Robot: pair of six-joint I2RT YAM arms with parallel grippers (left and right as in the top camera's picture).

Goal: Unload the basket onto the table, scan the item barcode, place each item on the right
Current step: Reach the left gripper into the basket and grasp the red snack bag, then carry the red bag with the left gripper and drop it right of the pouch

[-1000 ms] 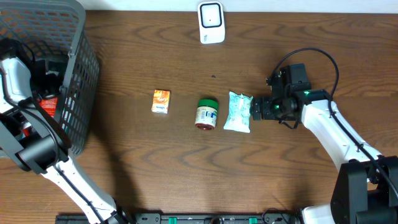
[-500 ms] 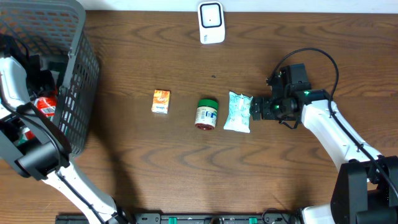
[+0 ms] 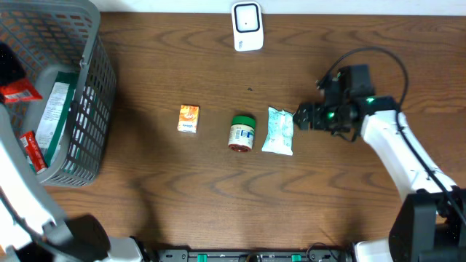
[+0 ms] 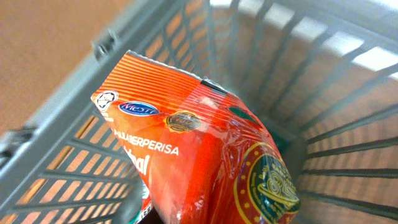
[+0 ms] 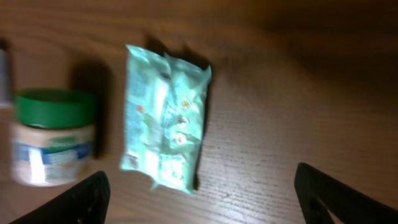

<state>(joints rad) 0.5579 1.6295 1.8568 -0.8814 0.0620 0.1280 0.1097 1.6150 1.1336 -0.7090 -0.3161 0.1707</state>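
The left gripper [image 3: 9, 71] is closed on a red snack packet [image 4: 199, 143], held up above the grey basket [image 3: 98, 80]. The right gripper [image 3: 302, 116] hangs wide open just beside the pale green pouch [image 5: 165, 115], near a green-lidded jar [image 3: 242, 132], well short of the white scanner [image 3: 247, 27].

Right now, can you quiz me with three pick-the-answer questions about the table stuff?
1. Where is the jar? A between the orange box and the pale green packet; B left of both; C right of both.
2. What colour is its lid? A red; B green; C blue.
3. How is the right tool? A open, empty; B shut on the jar; C shut on the packet.
Answers: A, the three lie in a row, jar in the middle; B, the lid shows green; A, its jaws stand apart near the packet, gripping nothing.
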